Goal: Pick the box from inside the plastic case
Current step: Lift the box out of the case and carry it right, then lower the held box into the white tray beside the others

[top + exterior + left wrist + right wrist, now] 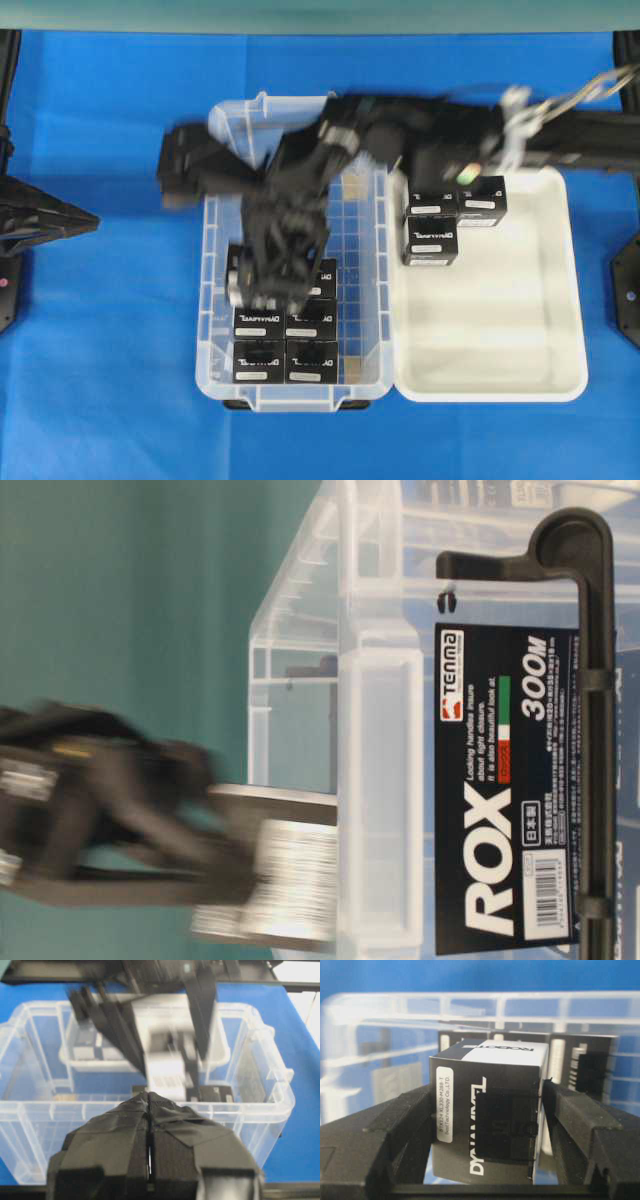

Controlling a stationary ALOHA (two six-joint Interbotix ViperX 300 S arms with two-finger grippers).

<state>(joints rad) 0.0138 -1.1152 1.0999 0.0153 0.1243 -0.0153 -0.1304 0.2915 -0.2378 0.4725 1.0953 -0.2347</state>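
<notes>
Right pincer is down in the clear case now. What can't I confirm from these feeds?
- Overhead: the right pincer is motion-blurred and covers the box it is on, so box count underneath is unknown.
- Right wrist: the box sits between the fingers; whether it has lifted is unclear.
- Table-level: the plastic case wall label hides the inside.

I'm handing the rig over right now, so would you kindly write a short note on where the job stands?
Right pincer: closed on one box inside the plastic case, a finger on each side.
Left pincer: shut, empty, parked outside the case.
Other boxes: several remain in the case; three sit in the white tray.
Done: three boxes moved to the tray; this one gripped.
Left: lift the box clear of the case; it looks bound for the tray.
</notes>
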